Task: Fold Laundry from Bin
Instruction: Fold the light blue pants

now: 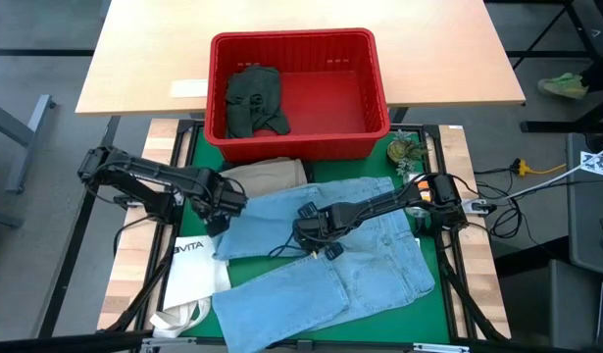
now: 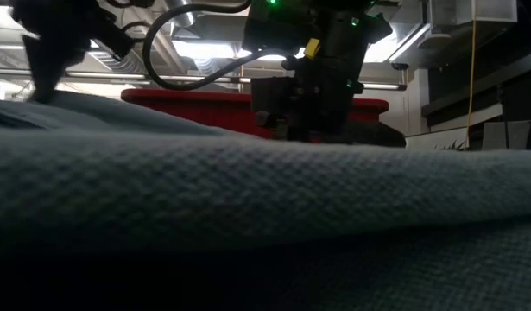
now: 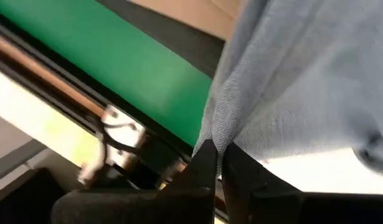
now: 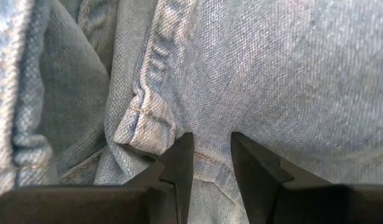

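Green table [image 1: 195, 147] — jeans [image 1: 370, 265], tote [image 1: 188, 275], perhaps trousers [image 1: 267, 176].

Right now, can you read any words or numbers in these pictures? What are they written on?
"VITA": dark letters on the white tote bag, lying beside the light blue jeans near the left gripper.

A white label on the wooden table next to the red bin: too small to read.

The low and wrist views show no writing.
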You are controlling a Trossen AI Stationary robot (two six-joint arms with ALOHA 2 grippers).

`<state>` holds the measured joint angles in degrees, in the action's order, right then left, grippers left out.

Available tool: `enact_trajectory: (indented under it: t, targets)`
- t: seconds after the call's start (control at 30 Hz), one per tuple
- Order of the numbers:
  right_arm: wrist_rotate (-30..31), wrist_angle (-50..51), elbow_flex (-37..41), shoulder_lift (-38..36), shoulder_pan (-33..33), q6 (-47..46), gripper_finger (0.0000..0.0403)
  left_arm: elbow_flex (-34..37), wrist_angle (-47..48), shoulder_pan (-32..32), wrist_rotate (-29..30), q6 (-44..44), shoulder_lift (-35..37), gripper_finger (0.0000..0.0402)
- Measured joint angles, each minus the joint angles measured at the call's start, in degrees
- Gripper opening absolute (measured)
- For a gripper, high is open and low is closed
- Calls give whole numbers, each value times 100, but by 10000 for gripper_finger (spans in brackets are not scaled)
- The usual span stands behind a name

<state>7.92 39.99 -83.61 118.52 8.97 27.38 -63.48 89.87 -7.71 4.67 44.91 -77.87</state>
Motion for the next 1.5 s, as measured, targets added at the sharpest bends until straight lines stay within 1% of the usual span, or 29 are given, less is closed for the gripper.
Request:
enact_trajectory:
  t: [0.2, 0.27, 0.43, 0.5, 0.63, 0.8, 0.97, 1.1, 1.17, 1.23, 1.3, 1.4, 1.5]
  targets:
    - [4, -24, 0, 0, 0, 0, 113, 0, -13, 531, 1240, -32, 9, 3]
    - [7, -29, -2, 0, 0, 0, 113, 0, -31, 734, 1431, -43, 9, 3]
    - [128, -31, -2, -57, 2, 2, 113, 0, -10, 1083, 1387, -175, 9, 2]
    - [165, 58, -76, -71, 2, 1, 113, 0, 10, 1112, 1387, -323, 9, 2]
    - [203, 243, -312, -105, 4, 2, 113, 1, 62, 1109, 1400, -354, 9, 1]
    - [240, 740, -785, -128, 4, 3, 113, 2, 54, 1109, 1299, -354, 9, 4]
    - [518, 1445, -1362, -131, 38, -2, 113, 2, 39, 1109, 1265, -358, 9, 4]
    - [710, 1336, -1851, -131, 138, -9, 113, 2, 31, 1109, 1252, -363, 9, 4]
    - [710, 774, -2044, -145, 243, -1, 113, 2, 27, 1109, 1252, -365, 9, 4]
    - [703, -111, -2072, -157, 351, 110, 113, 3, 26, 1109, 1247, -365, 9, 4]
    - [663, -1033, -2065, -144, 454, 430, 113, 4, 21, 1109, 1242, -365, 9, 4]
    - [588, -2456, -2070, 1, 550, 873, 113, 4, 15, 1108, 1238, -365, 9, 4]
    - [448, -3638, -2068, 264, 568, 1135, 113, 4, 15, 1107, 1234, -365, 11, 4]
